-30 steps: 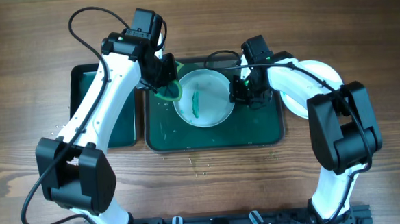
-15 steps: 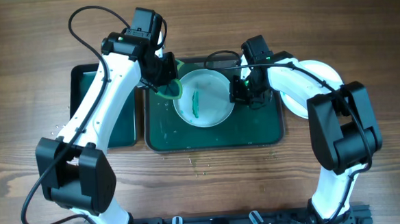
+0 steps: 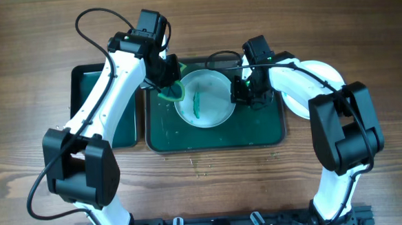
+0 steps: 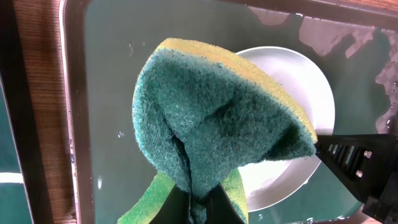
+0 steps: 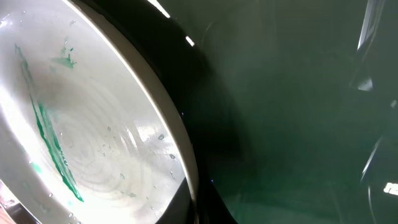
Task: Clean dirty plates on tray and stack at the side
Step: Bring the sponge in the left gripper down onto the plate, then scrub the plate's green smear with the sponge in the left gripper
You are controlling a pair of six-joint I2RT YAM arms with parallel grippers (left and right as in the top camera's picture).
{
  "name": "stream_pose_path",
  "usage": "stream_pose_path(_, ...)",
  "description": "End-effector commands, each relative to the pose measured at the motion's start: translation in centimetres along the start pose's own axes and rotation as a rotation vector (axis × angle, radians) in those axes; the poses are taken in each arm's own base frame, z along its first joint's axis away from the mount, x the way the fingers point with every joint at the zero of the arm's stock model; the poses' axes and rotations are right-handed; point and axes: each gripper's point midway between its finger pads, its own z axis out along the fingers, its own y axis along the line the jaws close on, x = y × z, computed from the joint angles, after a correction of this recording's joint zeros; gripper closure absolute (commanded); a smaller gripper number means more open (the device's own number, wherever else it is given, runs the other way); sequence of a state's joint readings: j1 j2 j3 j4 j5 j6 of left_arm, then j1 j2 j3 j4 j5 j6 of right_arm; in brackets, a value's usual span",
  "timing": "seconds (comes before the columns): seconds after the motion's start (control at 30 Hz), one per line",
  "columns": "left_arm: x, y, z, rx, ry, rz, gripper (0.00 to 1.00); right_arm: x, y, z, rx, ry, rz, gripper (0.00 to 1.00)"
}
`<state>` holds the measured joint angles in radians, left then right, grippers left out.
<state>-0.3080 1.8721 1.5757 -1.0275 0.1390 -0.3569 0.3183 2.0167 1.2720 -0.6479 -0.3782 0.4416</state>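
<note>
A white plate [image 3: 204, 98] with a teal streak [image 3: 197, 102] sits tilted over the large dark green tray [image 3: 216, 136]. My right gripper [image 3: 238, 90] is shut on its right rim. In the right wrist view that rim [image 5: 180, 155] runs down between my right gripper's [image 5: 189, 208] jaws, and the streak [image 5: 50, 137] shows on the wet face. My left gripper [image 3: 166, 76] is shut on a yellow-green sponge [image 3: 174, 92] at the plate's left edge. In the left wrist view the folded sponge [image 4: 217, 118] hangs from my left gripper [image 4: 199, 208] and covers part of the plate [image 4: 298, 81].
A smaller green tray [image 3: 86, 84] lies left of the big one, partly under my left arm. Right of the big tray, a white plate [image 3: 296, 106] lies on the wooden table, mostly hidden by my right arm. Water films the tray floor [image 4: 106, 93].
My left arm's upper links have shifted slightly to the right. The sponge, the plate and the right gripper stay about where they were.
</note>
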Motion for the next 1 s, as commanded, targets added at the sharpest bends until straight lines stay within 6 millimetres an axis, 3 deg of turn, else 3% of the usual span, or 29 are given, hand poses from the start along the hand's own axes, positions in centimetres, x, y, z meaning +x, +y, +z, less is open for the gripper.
stream_pose_path(0.0,0.3,-0.6,0.7,0.016,0.02,0.005,0.96,1.2,-0.9,1.5,0.029,0.041,0.006,0.96)
stream_pose_path(0.47,0.2,-1.6,1.2,0.033,0.012,0.025,0.96,1.2,-0.9,1.5,0.029,0.041,0.006,0.96)
stream_pose_path(0.83,0.6,-2.1,4.1,0.068,0.08,0.002,0.96,1.2,-0.9,1.5,0.029,0.041,0.006,0.96)
stream_pose_path(0.97,0.2,-2.7,4.2,0.097,0.066,0.007,0.96,1.2,-0.8,1.5,0.028,0.04,0.006,0.96)
